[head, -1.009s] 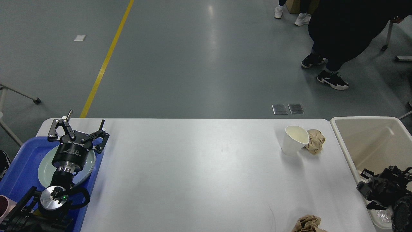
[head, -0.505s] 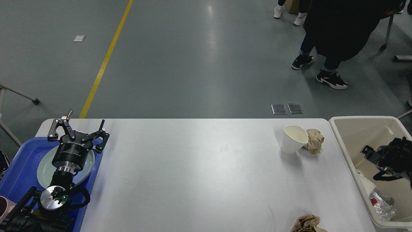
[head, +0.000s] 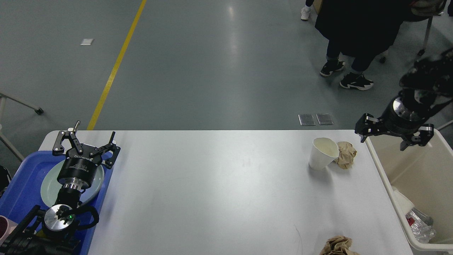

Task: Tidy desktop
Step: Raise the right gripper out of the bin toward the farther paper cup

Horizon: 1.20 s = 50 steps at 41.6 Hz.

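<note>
The white desktop (head: 219, 184) fills the lower half of the head view. A white paper cup (head: 321, 153) stands tilted at its far right, leaning on a crumpled brown paper ball (head: 347, 154). Another brown paper ball (head: 338, 246) lies at the near edge. My left gripper (head: 93, 130) is open and empty above the far end of the blue tray (head: 21, 191). My right gripper (head: 383, 143) is open and empty, raised over the far left corner of the cream bin (head: 417, 166), right of the cup.
A pale green plate (head: 47, 187) lies in the tray, and a pink cup (head: 5, 226) shows at its near left. Clear wrapping and white scraps (head: 417, 219) lie in the bin. A person in black (head: 354, 32) stands on the floor beyond the table.
My right arm has risen out of the bin's near part and swung to its far left corner. The person has stepped left. My left arm has stayed put.
</note>
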Motion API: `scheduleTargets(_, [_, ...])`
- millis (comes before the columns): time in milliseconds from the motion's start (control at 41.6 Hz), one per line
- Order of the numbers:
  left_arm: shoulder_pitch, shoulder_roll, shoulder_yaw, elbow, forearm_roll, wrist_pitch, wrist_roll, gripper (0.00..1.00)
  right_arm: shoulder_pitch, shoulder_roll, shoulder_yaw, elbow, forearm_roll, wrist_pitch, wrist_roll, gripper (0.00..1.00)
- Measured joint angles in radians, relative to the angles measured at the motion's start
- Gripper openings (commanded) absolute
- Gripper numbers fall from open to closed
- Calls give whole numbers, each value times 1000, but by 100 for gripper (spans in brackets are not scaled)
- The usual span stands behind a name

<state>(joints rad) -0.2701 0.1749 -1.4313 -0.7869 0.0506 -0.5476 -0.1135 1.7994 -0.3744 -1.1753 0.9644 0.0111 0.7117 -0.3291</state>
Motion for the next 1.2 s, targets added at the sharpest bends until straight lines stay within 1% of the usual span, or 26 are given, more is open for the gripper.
scheduleTargets(96, [0,0,0,0,0,0,0,96,138,37,4,73,6,137,-1,100])
scheduleTargets(120, [0,0,0,0,0,0,0,96,167,45,6,92,7,156,-1,100])
scheduleTargets(216, [0,0,0,0,0,0,0,96,282,73,9,180,14,203,-1,100])
scheduleTargets(240, [0,0,0,0,0,0,0,96,337,86,11,229,15,212,-1,100])
scheduleTargets(312, [0,0,0,0,0,0,0,96,416,104,13,301,17,218,-1,100])
scheduleTargets(409, [1,0,0,0,0,0,0,96,514,117,24,381,20,215,-2,100])
scheduleTargets(481, [1,0,0,0,0,0,0,96,553,119,30,418,25,209,-2,100])
scheduleTargets(601, [1,0,0,0,0,0,0,96,573,125,32,452,28,194,-3,100])
scheduleTargets(769, [1,0,0,0,0,0,0,96,586,127,32,509,32,137,-4,100])
scheduleTargets(913, [1,0,0,0,0,0,0,96,642,117,32,565,39,103,-4,100])
scheduleTargets(1082, [0,0,0,0,0,0,0,96,696,112,32,592,58,85,-4,100])
scheduleTargets(1202, [0,0,0,0,0,0,0,96,699,111,30,586,60,41,-4,100])
